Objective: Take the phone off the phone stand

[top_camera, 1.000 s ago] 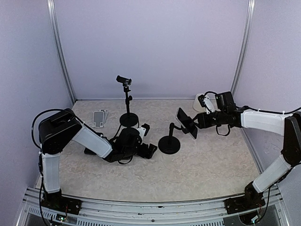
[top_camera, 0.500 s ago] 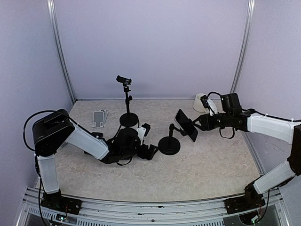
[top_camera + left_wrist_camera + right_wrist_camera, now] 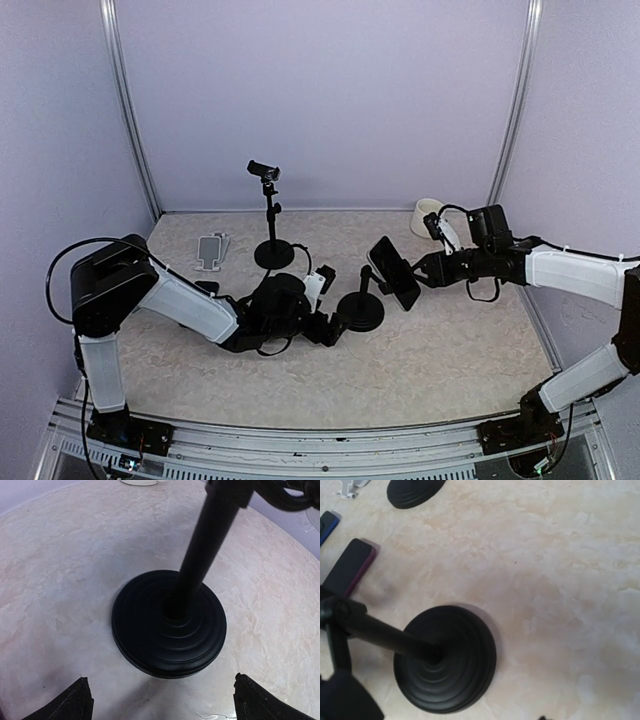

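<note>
The black phone [image 3: 393, 272] sits tilted in the clamp at the head of the black phone stand [image 3: 360, 312]. My right gripper [image 3: 424, 270] is at the phone's right edge; whether it touches or holds the phone cannot be told. The right wrist view looks down on the stand's round base [image 3: 445, 659] and slanted post [image 3: 385, 635], with only a sliver of a fingertip [image 3: 542, 718] at the bottom. My left gripper [image 3: 327, 325] lies low on the table just left of the base. It is open, fingertips [image 3: 75, 702] wide apart, with the base [image 3: 169, 625] just ahead.
A second black stand [image 3: 272, 253] carrying a small camera [image 3: 264, 170] stands behind the left arm. A white holder [image 3: 212, 250] lies at the back left, a white cup [image 3: 428, 214] at the back right. Another phone [image 3: 350, 565] lies flat on the table.
My left gripper has slid right, up to the stand's base. The right arm has shifted slightly toward the front. The phone has shifted a little down and left.
</note>
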`<act>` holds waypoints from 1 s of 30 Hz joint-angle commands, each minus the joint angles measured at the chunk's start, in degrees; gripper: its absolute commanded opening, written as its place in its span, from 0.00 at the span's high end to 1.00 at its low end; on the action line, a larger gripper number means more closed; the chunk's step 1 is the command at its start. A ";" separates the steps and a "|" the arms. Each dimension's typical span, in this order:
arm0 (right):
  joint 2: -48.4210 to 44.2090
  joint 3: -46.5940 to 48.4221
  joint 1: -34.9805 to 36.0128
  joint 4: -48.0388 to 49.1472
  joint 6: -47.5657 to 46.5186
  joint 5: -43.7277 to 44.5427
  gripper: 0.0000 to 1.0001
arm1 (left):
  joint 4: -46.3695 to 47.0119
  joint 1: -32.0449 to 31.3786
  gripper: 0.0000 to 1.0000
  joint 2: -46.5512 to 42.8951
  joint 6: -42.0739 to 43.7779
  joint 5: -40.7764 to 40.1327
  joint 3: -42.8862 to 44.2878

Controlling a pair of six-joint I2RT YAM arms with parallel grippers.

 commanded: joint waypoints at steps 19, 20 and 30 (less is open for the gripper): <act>-2.58 -2.55 4.67 -2.68 1.32 -0.54 0.53 | -6.97 2.97 0.03 9.91 -1.92 -4.15 9.99; -2.78 -2.73 4.89 -2.74 1.45 -0.47 0.53 | -7.23 3.30 0.03 10.10 -1.68 -3.86 10.70; -4.97 -4.90 6.69 -2.89 2.40 0.20 0.53 | -10.45 4.94 0.03 14.11 0.88 -2.56 17.09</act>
